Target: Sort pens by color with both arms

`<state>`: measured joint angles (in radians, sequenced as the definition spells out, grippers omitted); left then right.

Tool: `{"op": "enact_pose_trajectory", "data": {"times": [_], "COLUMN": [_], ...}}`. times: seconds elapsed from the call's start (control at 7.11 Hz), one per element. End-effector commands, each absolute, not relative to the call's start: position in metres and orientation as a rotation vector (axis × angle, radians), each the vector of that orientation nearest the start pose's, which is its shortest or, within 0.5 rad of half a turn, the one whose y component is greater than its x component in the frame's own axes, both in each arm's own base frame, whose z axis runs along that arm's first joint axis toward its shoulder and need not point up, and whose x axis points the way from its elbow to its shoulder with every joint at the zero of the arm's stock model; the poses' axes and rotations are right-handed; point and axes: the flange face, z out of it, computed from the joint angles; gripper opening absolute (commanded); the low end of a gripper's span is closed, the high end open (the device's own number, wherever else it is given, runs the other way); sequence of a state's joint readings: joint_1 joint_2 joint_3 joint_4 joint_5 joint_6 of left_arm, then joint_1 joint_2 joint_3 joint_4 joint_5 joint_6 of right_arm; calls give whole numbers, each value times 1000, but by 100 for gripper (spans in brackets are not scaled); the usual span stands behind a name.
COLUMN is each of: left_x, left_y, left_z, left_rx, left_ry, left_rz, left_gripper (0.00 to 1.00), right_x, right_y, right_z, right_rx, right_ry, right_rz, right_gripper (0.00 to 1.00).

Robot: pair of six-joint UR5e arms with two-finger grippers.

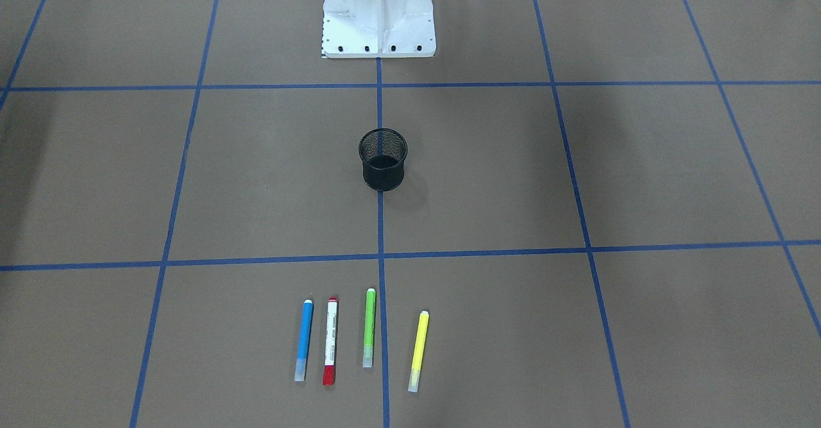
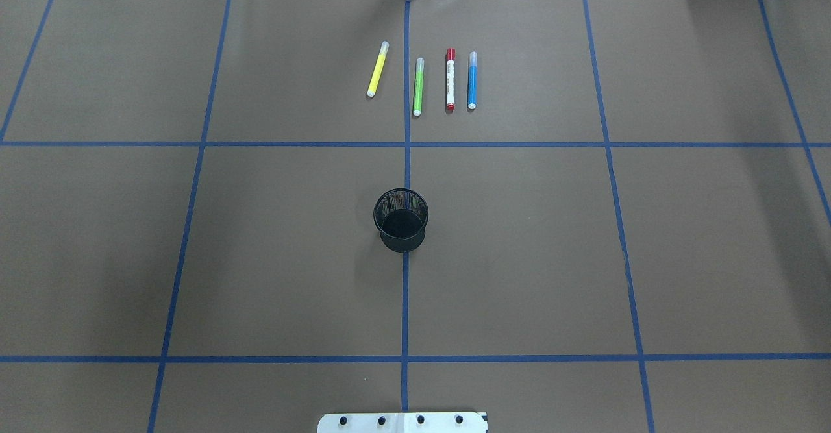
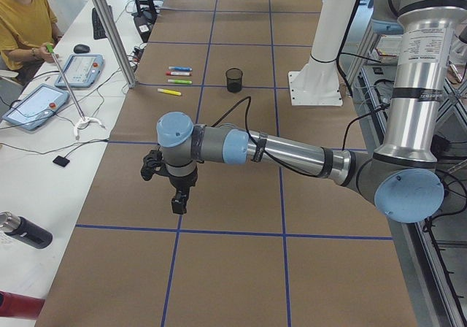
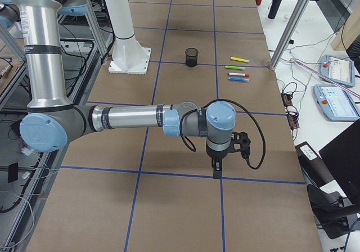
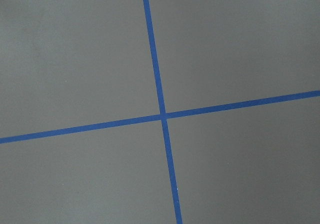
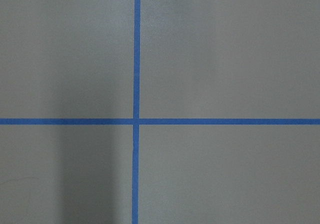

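Pens (image 2: 450,79) are lying apart from the mesh cup (image 2: 402,220). Left gripper (image 3: 177,209) and right gripper (image 4: 217,172) are hovering well away from it, and I can't tell how their jaws stand.

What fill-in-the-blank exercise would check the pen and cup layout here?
In the overhead view, left to right, lie the yellow marker pen, the green marker pen, the white-bodied red-capped pen, then the ____ one.
The black mesh cup holds ____ pens.
Only the ____ pen lies on the robot's left of the centre blue tape line.
Missing words: blue; no; yellow.
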<state>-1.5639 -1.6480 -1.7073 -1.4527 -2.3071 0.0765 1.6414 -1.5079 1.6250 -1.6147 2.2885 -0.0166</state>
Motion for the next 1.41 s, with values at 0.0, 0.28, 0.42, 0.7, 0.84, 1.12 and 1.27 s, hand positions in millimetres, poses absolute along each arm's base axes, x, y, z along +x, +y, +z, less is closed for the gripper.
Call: {"op": "enact_pose_trajectory", "data": {"times": [0.0,0.28,0.42,0.7,0.84,1.12,1.27], "left_x": [-62,-62,-62,-62,-62,-62,-62], "left_y": [-522,-522,-522,-522,-522,-522,-522], "left_z": [568,568,568,568,568,568,568], "left_rx": [114,114,114,114,114,114,114], "left_ry": [733,733,733,733,733,733,733], "left_rz": [113,113,113,113,113,113,113], "left_gripper": [100,100,100,100,100,100,100], "right_x": [105,104,104,102,100,97,97], "right_y": [-515,-515,-515,-512,-513,-513,-513], "right_z": [605,604,604,604,600,601,602], "right_rx": [108,109,109,108,114,109,106], "right_ry": [-709,-712,-713,-723,-723,-723,-723], "right_rz": [24,22,22,19,15,12,15], "right_gripper": [100,100,100,100,100,100,100]}}
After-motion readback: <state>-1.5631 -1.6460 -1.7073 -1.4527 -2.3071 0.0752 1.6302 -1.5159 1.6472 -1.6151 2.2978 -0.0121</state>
